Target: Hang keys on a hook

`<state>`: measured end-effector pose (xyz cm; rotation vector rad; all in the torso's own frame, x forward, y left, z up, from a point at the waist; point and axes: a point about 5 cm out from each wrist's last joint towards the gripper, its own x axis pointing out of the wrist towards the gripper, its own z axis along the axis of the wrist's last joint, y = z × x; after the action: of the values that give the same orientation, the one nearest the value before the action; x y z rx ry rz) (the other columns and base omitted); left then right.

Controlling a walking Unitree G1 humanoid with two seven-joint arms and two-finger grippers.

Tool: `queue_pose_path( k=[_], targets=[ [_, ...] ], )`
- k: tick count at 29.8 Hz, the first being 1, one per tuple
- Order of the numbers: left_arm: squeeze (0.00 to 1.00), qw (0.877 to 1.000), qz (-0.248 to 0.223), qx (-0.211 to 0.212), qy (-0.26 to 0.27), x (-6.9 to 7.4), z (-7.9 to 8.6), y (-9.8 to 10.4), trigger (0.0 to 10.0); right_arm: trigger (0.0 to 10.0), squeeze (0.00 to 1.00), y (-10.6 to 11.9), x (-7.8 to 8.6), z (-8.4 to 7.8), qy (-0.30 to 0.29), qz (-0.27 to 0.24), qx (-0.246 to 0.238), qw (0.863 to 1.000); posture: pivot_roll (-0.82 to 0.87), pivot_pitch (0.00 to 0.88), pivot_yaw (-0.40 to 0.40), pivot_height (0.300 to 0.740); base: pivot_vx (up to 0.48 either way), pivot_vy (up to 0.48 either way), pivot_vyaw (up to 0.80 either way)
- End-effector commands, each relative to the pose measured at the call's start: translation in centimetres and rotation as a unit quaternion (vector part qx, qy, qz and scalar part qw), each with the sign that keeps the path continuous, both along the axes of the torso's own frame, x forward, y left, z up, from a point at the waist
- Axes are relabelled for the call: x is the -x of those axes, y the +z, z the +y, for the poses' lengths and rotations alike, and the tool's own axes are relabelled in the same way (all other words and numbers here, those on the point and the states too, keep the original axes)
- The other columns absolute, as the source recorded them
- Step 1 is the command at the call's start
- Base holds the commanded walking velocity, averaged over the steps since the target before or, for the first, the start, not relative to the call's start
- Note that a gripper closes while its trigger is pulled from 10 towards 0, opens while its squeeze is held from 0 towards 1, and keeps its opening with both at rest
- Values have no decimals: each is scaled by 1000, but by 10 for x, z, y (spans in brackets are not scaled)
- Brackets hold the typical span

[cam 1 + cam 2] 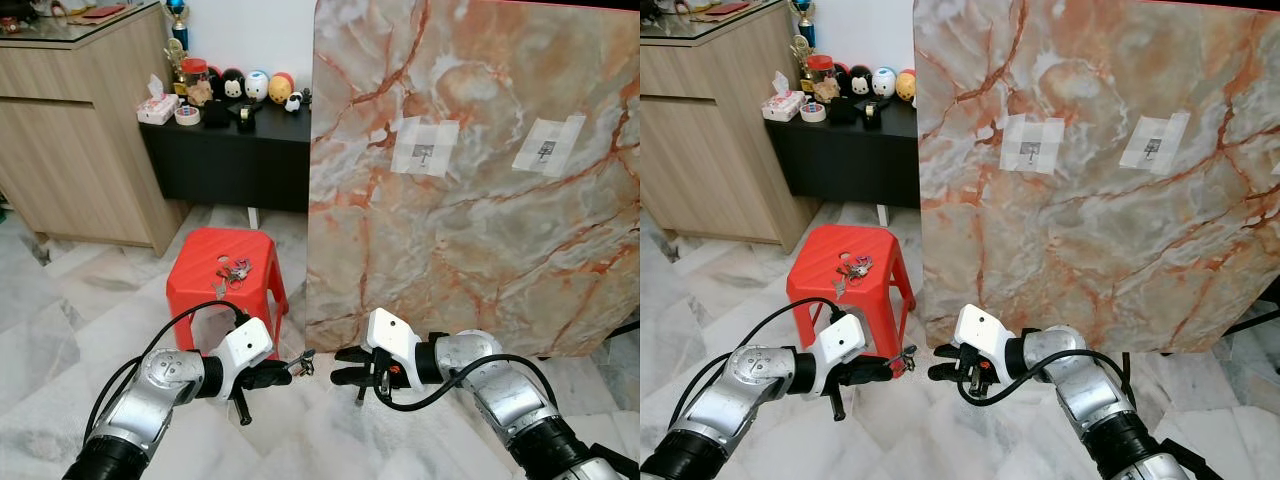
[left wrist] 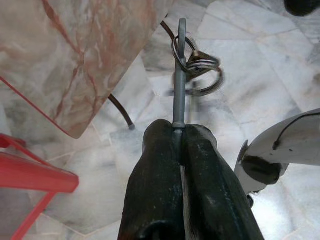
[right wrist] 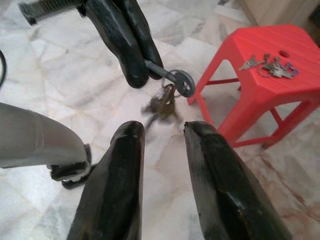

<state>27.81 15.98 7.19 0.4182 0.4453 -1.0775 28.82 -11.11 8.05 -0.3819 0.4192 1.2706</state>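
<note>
My left gripper (image 1: 285,372) is shut on the shaft of a grey key (image 2: 179,75), held low over the marble floor. A key ring (image 2: 200,70) with more keys dangles from the key's head. My right gripper (image 1: 345,366) is open and faces the held key (image 3: 175,80) from a short gap, touching nothing. Behind stands a marble board (image 1: 470,240) with two small hooks under white tape, one on the left (image 1: 424,152) and one on the right (image 1: 545,150). A second key bunch (image 1: 233,272) lies on the red stool (image 1: 200,250).
A wooden cabinet (image 1: 80,120) stands at the back left. Beside it a low black table (image 1: 225,155) carries toys, tape and a tissue box (image 1: 157,105). The red stool stands just left of the board's lower corner. White marble floor stretches in front.
</note>
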Motion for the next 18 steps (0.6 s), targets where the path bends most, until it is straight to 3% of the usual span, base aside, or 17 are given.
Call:
queue_pose_path(
  k=[1, 4, 5, 6, 7, 8, 9, 10, 13, 14, 16, 17, 18],
  targets=[
    [0, 999, -5, -44, 9, -3, 6, -4, 0, 10000, 0, -4, -7, -11, -25, -20, 43, 999, 37, 0, -96, 740, 0, 0, 0],
    [0, 996, -11, -73, 41, -5, 14, -9, 0, 10000, 0, -6, -14, -19, -65, -29, 50, 996, 41, 0, -91, 740, 0, 0, 0],
    [0, 991, -24, -98, 88, -7, 24, -14, 2157, 10000, 0, -8, -22, -30, -129, -39, 54, 989, 43, 0, -87, 740, 0, 0, 0],
    [0, 991, -24, -98, 88, -7, 24, -14, 2157, 10000, 0, -8, -22, -30, -129, -39, 54, 989, 43, 0, -87, 740, 0, 0, 0],
    [0, 985, -39, -110, 128, -9, 32, -18, 10000, 10000, 0, -12, -29, -42, -197, -46, 58, 978, 42, 0, -85, 740, 0, 0, 0],
    [0, 980, -44, -109, 159, -9, 36, -20, 10000, 10000, 0, -16, -32, -51, -246, -44, 59, 967, 42, 0, -80, 740, 0, 0, 0],
    [0, 980, -44, -109, 159, -9, 36, -20, 10000, 10000, 0, -16, -32, -51, -246, -44, 59, 967, 42, 0, -80, 740, 0, 0, 0],
    [0, 977, -46, -109, 179, -9, 39, -21, 10000, 10000, 0, -18, -34, -56, -277, -43, 60, 958, 42, 0, -76, 740, 0, 0, 0],
    [0, 949, -43, -61, 307, -10, 54, -30, 10000, 10000, 0, -40, -30, -84, -415, -10, 70, 907, 47, 0, -66, 740, 0, 0, 0],
    [0, 924, -30, -79, 373, -4, 70, -46, 10000, 10000, 0, -58, -19, -95, -467, 23, 84, 880, 47, 0, -66, 740, 0, 0, 0],
    [0, 917, -7, -188, 353, 15, 85, -71, 10000, 10000, 0, -77, -4, -101, -500, 56, 97, 859, 43, 0, -58, 740, 0, 0, 0],
    [0, 917, 12, -265, 298, 31, 89, -87, 10000, 10000, 0, -86, 4, -103, -506, 67, 111, 853, 44, 0, -57, 740, 0, 0, 0],
    [0, 908, 48, -373, 183, 64, 97, -112, 10000, 10000, 0, -102, 21, -105, -516, 94, 136, 841, 44, 0, -51, 740, 0, 0, 0]
  ],
)
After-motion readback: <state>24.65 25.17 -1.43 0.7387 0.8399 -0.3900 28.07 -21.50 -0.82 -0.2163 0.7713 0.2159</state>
